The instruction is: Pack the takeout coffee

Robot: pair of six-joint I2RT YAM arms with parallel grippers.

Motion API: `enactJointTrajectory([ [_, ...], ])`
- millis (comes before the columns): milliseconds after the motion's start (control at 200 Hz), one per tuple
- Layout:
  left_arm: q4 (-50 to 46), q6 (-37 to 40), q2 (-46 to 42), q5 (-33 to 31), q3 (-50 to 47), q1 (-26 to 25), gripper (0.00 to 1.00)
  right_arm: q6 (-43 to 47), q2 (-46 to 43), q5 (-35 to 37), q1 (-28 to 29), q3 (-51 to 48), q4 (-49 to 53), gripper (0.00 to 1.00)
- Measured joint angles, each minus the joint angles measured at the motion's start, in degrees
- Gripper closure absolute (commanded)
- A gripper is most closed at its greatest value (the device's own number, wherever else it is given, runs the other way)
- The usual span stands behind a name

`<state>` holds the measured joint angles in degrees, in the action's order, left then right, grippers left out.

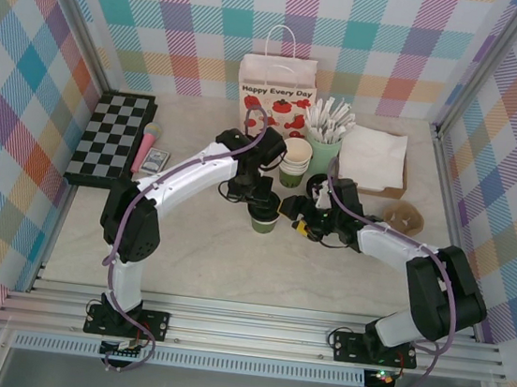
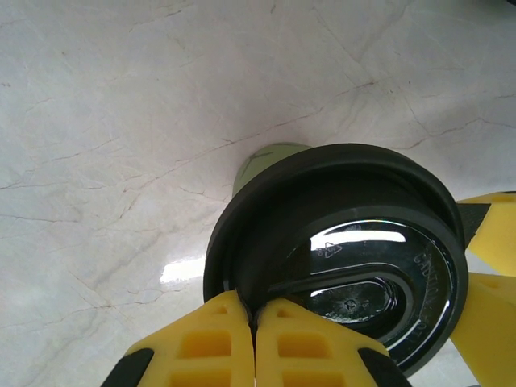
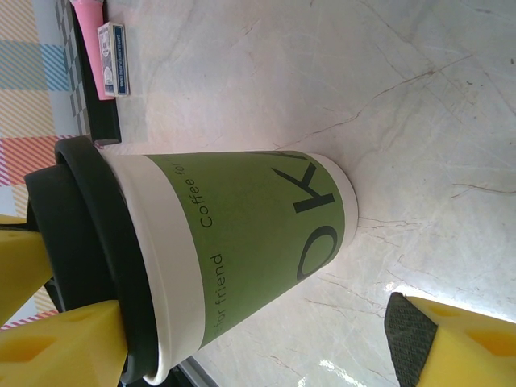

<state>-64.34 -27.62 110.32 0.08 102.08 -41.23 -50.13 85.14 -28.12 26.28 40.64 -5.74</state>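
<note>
**Operator:** What is on my left side?

**Spotter:** At the far left of your marble tabletop [image 1: 195, 252] lies a chessboard [image 1: 110, 137]. A pink item [image 1: 144, 148] and a small blue-and-white box [image 1: 154, 162] lie just beside its right edge.

**Operator:** And my left gripper?

**Spotter:** Your left gripper [image 2: 254, 318] is fully closed. Its yellow fingers are pressed together with nothing between them. The tips sit at the rim of the black lid [image 2: 347, 258], above the cup. I cannot tell whether they bear down on it.

**Operator:** Where is the coffee?

**Spotter:** The takeout coffee [image 1: 264, 217] stands upright on the tabletop near the middle, with its lid on. It is between your two grippers and in front of the white paper bag [image 1: 276, 92], not inside it.

**Operator:** Right gripper?

**Spotter:** Your right gripper [image 1: 288, 221] is just to the right of the cup and spread wide. It has hold of nothing. In its wrist view the green cup spans the gap between the fingers. The dark-padded finger [image 3: 419, 330] stands clear of the cup's base.

**Operator:** Anything further right?

**Spotter:** Behind the coffee you have a stack of green cups [image 1: 295, 160] and then a mint cup [image 1: 325, 145] full of white sticks. Next come white napkins [image 1: 372, 156] and a brown ring [image 1: 409, 217] near your right arm.
</note>
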Motion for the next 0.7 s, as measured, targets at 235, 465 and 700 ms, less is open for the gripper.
enactJointTrajectory([
  [235,0.17,0.0,0.0,0.17,-0.7,0.04,0.93,0.9,-0.09,0.02,0.0,1.14,2.43,0.15],
  [465,0.39,0.0,0.0,1.31,-0.7,0.04,0.91,1.42,-0.87,0.96,0.0,1.79,5.07,0.2],
  [700,1.29,0.07,0.74,1.99,-0.7,0.04,0.91,1.53,-1.03,2.05,0.0,3.08,7.69,0.29],
])
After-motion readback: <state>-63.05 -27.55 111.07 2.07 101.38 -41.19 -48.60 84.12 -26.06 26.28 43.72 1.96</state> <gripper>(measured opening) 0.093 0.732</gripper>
